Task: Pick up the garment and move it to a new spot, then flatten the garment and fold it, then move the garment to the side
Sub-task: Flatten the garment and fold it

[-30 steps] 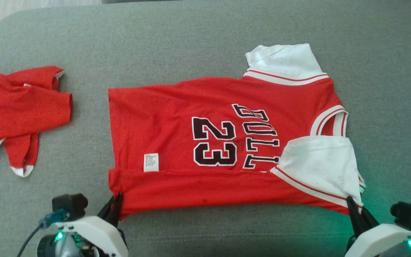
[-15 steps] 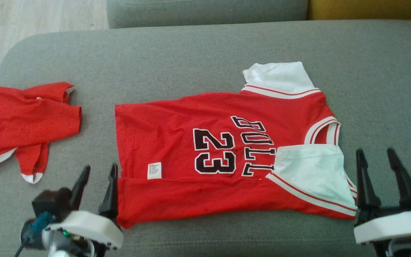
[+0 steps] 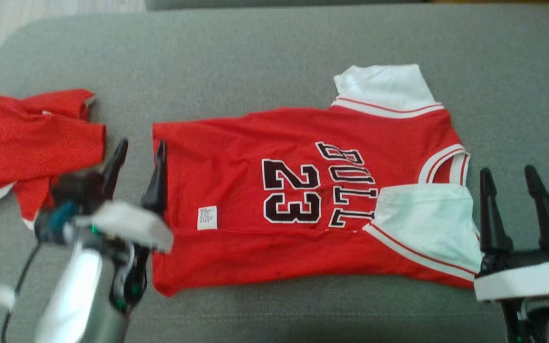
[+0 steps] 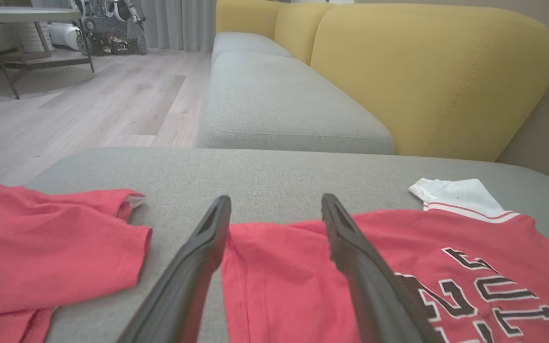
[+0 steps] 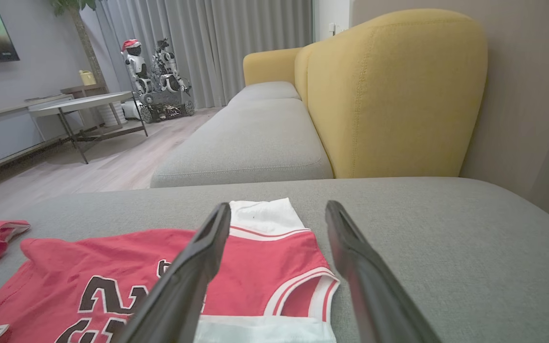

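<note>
At the left edge of the head view, a crumpled red cloth (image 3: 31, 138) lies on the grey cushion (image 3: 255, 57). Just right of it is the left pincer (image 3: 141, 145), fingers spread wide and gripping nothing, one finger over the hem edge of the jersey (image 3: 236, 181). The jersey lies flat across mid-frame, collar to the right, its lower strip folded over and a white sleeve (image 3: 422, 219) laid on the chest. At lower right the right pincer (image 3: 508, 171) stands equally wide and empty, just beside that sleeve.

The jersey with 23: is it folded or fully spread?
Partly folded: the jersey has its near edge and white sleeve turned over its front.
</note>
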Controlling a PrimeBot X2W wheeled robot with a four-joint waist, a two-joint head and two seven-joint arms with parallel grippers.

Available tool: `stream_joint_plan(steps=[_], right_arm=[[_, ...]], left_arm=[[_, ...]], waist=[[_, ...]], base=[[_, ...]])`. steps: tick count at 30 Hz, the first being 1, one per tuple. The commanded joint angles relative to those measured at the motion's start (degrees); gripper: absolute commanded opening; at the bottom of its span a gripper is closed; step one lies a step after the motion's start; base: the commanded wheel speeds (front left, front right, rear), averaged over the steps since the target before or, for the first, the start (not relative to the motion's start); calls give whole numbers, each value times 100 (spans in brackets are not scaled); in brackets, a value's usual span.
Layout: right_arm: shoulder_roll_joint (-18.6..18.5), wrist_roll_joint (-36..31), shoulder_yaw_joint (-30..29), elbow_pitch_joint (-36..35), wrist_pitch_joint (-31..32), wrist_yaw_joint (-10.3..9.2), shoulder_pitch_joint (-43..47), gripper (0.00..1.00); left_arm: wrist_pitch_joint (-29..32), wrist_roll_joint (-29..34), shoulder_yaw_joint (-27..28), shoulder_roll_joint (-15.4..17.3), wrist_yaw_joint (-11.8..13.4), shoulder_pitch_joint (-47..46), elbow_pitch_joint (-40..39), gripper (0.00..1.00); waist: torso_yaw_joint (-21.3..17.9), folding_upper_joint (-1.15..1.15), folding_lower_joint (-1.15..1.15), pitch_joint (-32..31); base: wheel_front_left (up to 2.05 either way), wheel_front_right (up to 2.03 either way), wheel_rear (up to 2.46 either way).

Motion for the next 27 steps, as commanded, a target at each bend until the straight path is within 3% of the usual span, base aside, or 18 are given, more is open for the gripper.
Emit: stream_joint_plan(steps=[1,4,12,18,19,20,22,27], right_arm=[[-59,23,140,-252,-59,39,-327,100],[-59,26,184,-258,-76,39,-451,100],[-59,113,397,-20,-233,39,-890,100],[-59,182,403,192,-348,39,-967,100],[-59,193,387,220,-364,39,-966,100],[-59,204,366,246,-380,39,-965,100],[-59,219,335,290,-401,39,-971,100],[-59,174,237,373,-410,39,-1181,100]], left_arm=[[50,-60,189,37,-75,-605,28,100],[135,-174,213,3,-186,-1047,446,100],[459,-650,389,42,-643,-2546,2652,100],[680,-846,500,91,-681,-2997,3800,100],[718,-881,492,76,-714,-3025,3915,88],[744,-914,482,62,-749,-3043,4003,49],[738,-969,463,47,-813,-3077,4122,0],[537,-963,368,75,-897,-3181,4255,0]], waist=[[-37,0,0,305],[-78,0,0,534],[-342,0,0,1137],[-462,0,0,1192],[-472,0,0,1183],[-478,0,0,1172],[-484,0,0,1153],[-472,0,0,1124]], base=[[0,0,0],[0,0,0],[0,0,0],[0,0,0],[0,0,0],[0,0,0],[0,0,0],[0,0,0]])
